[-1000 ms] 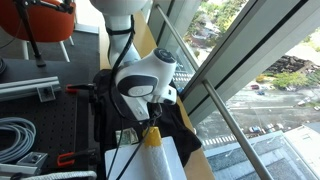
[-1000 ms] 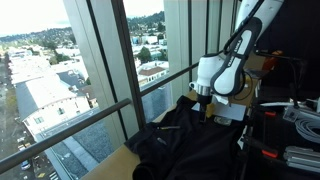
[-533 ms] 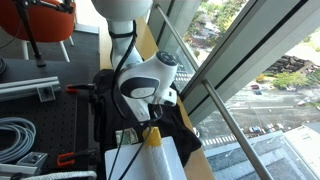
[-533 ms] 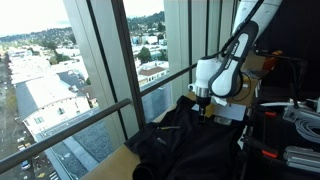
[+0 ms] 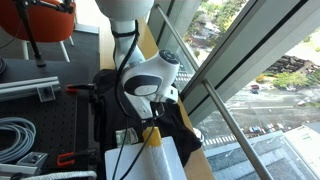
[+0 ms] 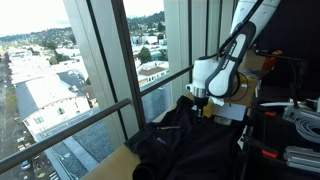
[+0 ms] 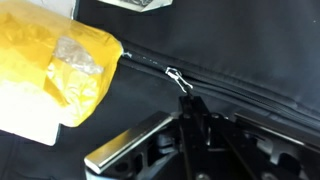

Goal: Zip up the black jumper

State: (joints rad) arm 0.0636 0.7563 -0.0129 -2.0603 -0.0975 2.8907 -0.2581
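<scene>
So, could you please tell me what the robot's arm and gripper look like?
The arm is made of glossy white rounded shells with black joints, and a black cable loops alongside it. The gripper is dark, blocky metal with a silvery bar on one side.

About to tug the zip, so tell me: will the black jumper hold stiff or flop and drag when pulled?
Likely floppy: the black jumper lies in rumpled folds, so it should bunch and drag toward the gripper rather than resist. The zip pull looks small and thin, so it may slip from a loose pinch.
</scene>
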